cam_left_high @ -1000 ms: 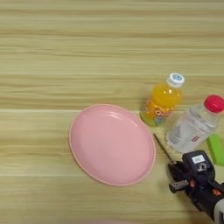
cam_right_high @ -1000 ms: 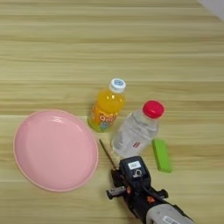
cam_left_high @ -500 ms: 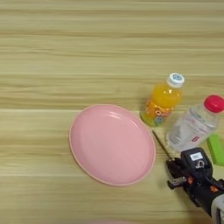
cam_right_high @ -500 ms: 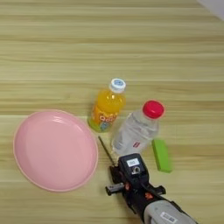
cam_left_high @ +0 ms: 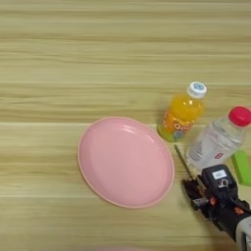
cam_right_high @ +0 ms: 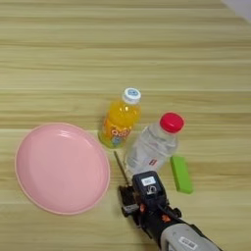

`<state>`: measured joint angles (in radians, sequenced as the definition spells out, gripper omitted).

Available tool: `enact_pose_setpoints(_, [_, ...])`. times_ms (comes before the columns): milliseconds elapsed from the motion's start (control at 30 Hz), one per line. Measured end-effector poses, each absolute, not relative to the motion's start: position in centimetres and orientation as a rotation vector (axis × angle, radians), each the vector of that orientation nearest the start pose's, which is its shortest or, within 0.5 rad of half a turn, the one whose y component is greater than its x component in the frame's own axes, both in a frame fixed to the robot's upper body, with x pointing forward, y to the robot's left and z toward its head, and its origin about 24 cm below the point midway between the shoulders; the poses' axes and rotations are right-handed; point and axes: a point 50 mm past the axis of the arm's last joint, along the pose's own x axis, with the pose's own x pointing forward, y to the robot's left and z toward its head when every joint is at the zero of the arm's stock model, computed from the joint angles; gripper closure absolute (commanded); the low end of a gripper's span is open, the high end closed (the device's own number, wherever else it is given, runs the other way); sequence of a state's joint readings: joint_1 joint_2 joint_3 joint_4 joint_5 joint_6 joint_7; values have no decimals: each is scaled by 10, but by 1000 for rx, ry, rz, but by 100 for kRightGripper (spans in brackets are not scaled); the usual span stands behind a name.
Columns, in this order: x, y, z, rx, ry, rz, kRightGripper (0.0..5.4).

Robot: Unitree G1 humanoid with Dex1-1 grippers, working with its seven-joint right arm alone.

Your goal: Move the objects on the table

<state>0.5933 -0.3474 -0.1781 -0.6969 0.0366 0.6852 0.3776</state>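
Right gripper point(cam_right_high: 128, 200) low over table point(cam_right_high: 59, 59), at the screwdriver point(cam_right_high: 120, 167) handle; can't tell finger state. One screwdriver, shaft between one pink plate point(cam_right_high: 61, 167) and one clear red-capped bottle point(cam_right_high: 151, 145). One orange juice bottle point(cam_right_high: 119, 119), one green block point(cam_right_high: 181, 173).

Bare table point(cam_left_high: 98, 49) beyond both bottles point(cam_right_high: 149, 144)

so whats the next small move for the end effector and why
Probably open the fingers wider and back off the screwdriver: the end effector sits over its near end, only the thin shaft showing between the pink plate and the clear bottle. Whether it still grips is unclear.
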Motion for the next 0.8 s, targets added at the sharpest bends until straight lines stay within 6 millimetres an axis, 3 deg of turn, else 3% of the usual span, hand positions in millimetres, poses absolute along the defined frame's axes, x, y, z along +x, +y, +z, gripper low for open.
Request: enact_pose_setpoints(800, [120,-235,53,-257,606,119,43])
